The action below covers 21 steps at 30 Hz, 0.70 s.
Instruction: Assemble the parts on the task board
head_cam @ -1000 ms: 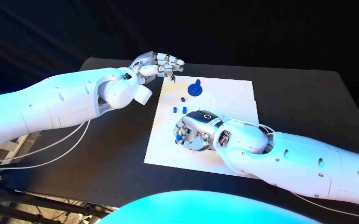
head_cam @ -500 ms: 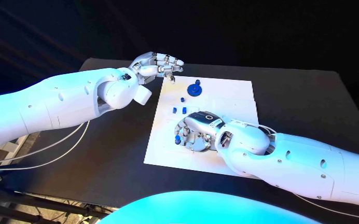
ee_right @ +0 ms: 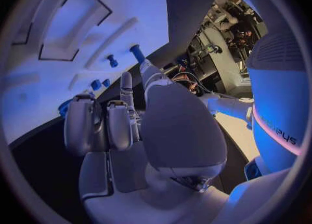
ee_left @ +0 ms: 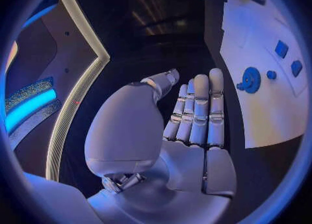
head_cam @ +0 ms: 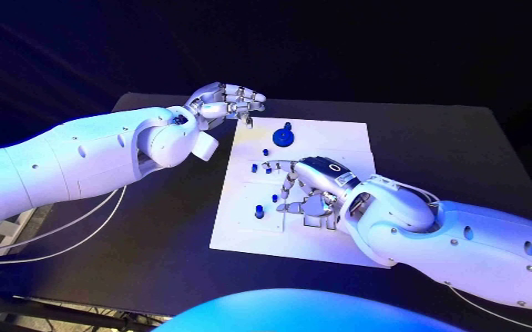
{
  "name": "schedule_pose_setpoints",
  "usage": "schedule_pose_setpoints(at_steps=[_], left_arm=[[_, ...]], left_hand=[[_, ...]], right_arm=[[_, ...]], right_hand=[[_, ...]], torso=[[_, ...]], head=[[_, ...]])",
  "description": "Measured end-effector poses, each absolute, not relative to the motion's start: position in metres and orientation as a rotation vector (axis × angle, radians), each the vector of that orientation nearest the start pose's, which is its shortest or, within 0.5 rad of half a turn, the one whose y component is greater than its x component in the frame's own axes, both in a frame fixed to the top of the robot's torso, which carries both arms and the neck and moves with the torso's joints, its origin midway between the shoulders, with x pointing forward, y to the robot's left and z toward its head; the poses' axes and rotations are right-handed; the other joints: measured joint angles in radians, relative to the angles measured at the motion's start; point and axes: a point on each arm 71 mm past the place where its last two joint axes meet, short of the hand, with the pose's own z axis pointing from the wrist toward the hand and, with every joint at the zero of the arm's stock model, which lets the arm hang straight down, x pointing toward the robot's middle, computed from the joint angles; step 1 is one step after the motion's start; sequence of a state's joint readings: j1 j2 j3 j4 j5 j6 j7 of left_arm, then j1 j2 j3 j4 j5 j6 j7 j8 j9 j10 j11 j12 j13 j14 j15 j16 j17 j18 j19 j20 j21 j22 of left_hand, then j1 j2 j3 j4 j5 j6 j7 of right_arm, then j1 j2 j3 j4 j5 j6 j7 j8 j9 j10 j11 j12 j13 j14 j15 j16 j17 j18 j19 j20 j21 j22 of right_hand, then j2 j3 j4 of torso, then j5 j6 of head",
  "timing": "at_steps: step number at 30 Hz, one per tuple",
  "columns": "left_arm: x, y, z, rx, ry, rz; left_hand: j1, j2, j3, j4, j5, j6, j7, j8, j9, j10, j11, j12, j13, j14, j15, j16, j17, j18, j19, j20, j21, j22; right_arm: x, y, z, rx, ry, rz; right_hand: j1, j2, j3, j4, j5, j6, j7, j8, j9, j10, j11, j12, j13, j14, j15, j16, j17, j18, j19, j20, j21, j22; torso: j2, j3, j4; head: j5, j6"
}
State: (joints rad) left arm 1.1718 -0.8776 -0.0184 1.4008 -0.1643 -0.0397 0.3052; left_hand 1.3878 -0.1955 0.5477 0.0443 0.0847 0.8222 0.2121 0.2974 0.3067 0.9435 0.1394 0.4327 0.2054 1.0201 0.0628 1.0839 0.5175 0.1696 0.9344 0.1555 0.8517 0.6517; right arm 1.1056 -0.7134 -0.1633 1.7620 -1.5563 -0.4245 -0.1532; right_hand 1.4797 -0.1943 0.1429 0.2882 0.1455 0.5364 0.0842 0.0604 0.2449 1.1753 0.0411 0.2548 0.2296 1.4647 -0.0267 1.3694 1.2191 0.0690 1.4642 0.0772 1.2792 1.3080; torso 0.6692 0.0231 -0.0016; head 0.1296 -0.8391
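While the white board (head_cam: pixel 250 232) lay in the middle of the black table (head_cam: pixel 454 140), we saw our right hand (head_cam: pixel 307 187) poised over the board's middle, fingers spread apart and curved down, gripping nothing. A small blue peg (head_cam: pixel 260 211) stood just beside those fingertips, toward the board's left edge, apart from them as far as we could tell. Nearer the far edge sat a blue gear (head_cam: pixel 283 136), with a smaller blue piece (head_cam: pixel 266 151) just beside it and two little blue blocks (head_cam: pixel 261 168) between that piece and the right hand. Our left hand (head_cam: pixel 227 101) hung at the board's far left corner, off the gear and apart from every part; from the wrist its fingers (ee_left: pixel 198 112) lay straight and close together, thumb alongside, with nothing in them. From the right wrist we made out sunken pockets (ee_right: pixel 65 26) in the board's surface
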Motion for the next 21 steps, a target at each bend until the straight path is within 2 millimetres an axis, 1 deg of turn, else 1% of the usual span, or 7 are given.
schedule_pose_setpoints(at_steps=[1,3,6,9,12,16,21], left_arm=[[0.500,0.248,-0.195,-0.976,1.622,-1.554],[0.500,0.249,-0.195,-0.976,1.622,-1.553],[0.501,0.249,-0.196,-0.977,1.622,-1.551],[0.501,0.250,-0.196,-0.978,1.622,-1.549],[0.501,0.250,-0.196,-0.979,1.622,-1.549],[0.501,0.251,-0.196,-0.979,1.622,-1.548],[0.501,0.253,-0.197,-0.982,1.621,-1.544]], left_hand=[[0.000,0.000,0.000,0.000,0.000,0.000,0.000,0.000,0.000,0.000,0.000,0.000,0.000,0.000,0.000,0.000,0.000,0.000,0.000,0.000,0.000,0.000],[0.000,0.000,0.000,0.000,0.000,0.000,0.000,0.000,0.000,0.000,0.000,0.000,0.000,0.000,0.000,0.000,0.000,0.000,0.000,0.000,0.000,0.000],[0.000,0.000,0.000,0.000,0.000,0.000,0.000,0.000,0.000,0.000,0.000,0.000,0.000,0.000,0.000,0.000,0.000,0.000,0.000,0.000,0.000,0.000],[0.000,0.000,0.000,0.000,0.000,-0.003,-0.003,0.000,0.000,-0.002,0.002,0.000,0.000,0.000,0.000,0.000,0.000,0.000,0.000,0.000,-0.005,-0.001],[0.000,0.000,0.000,0.000,0.000,-0.004,-0.004,0.000,0.000,-0.004,0.004,0.000,0.000,0.000,0.000,0.000,0.000,0.000,0.000,0.000,-0.005,-0.001],[0.000,0.000,0.000,0.000,0.000,-0.004,-0.004,0.000,0.000,-0.004,0.004,0.000,0.000,0.000,0.000,0.000,0.000,0.000,0.000,0.000,-0.005,-0.001],[0.000,0.000,0.000,0.000,0.000,-0.004,-0.004,0.000,0.000,-0.004,0.004,0.000,0.000,0.000,0.000,0.000,0.000,0.000,0.000,0.000,-0.005,-0.001]], right_arm=[[0.381,-0.082,-0.226,-0.319,1.679,0.969],[0.388,-0.098,-0.216,-0.258,1.676,0.962],[0.399,-0.125,-0.205,-0.143,1.697,0.941],[0.406,-0.152,-0.201,-0.016,1.735,0.917],[0.409,-0.178,-0.202,0.098,1.775,0.887],[0.407,-0.203,-0.205,0.197,1.829,0.844],[0.400,-0.226,-0.211,0.257,1.890,0.762]], right_hand=[[0.004,0.004,-0.003,0.003,0.000,0.032,0.011,0.009,0.012,0.000,0.000,0.004,0.001,0.000,0.000,0.000,-0.002,0.000,0.000,0.000,-0.005,0.000],[0.013,0.013,0.000,0.001,0.000,0.225,0.051,0.069,0.072,0.014,0.014,0.017,0.009,0.001,0.001,0.000,-0.007,0.000,0.000,0.000,-0.013,0.000],[0.019,0.019,0.021,0.000,0.000,0.337,0.068,0.122,0.094,0.035,0.030,0.041,0.023,0.002,0.009,0.000,-0.006,0.000,0.003,0.006,-0.023,0.000],[0.002,0.026,0.028,-0.001,0.000,0.348,0.074,0.130,0.091,0.061,0.028,0.097,0.064,0.002,0.009,0.008,0.012,0.000,0.002,0.009,-0.010,0.000],[-0.050,0.026,0.017,-0.004,0.002,0.340,0.067,0.173,0.092,0.047,0.020,0.260,0.206,0.002,0.009,0.021,0.024,0.000,0.002,0.009,0.018,0.000],[-0.126,0.054,-0.003,-0.001,0.083,0.351,0.053,0.229,0.103,0.028,0.010,0.530,0.468,0.002,0.009,0.033,0.041,-0.016,0.002,0.009,0.044,0.000],[-0.155,0.062,-0.012,0.002,0.089,0.370,0.042,0.258,0.103,0.104,0.003,0.802,0.761,-0.001,0.004,0.047,0.057,-0.016,0.002,0.009,0.066,0.000]], torso=[[0.000,0.0000,0.0000],[-0.001,0.0000,-0.0001],[-0.002,-0.0005,-0.0008],[-0.004,-0.0011,-0.0032],[-0.005,-0.0016,-0.0060],[-0.008,-0.0006,-0.0100],[-0.011,0.0008,-0.0149]], head=[[-0.003,0.002],[-0.010,0.006],[-0.020,0.010],[-0.033,0.015],[-0.051,0.020],[-0.069,0.028],[-0.086,0.032]])
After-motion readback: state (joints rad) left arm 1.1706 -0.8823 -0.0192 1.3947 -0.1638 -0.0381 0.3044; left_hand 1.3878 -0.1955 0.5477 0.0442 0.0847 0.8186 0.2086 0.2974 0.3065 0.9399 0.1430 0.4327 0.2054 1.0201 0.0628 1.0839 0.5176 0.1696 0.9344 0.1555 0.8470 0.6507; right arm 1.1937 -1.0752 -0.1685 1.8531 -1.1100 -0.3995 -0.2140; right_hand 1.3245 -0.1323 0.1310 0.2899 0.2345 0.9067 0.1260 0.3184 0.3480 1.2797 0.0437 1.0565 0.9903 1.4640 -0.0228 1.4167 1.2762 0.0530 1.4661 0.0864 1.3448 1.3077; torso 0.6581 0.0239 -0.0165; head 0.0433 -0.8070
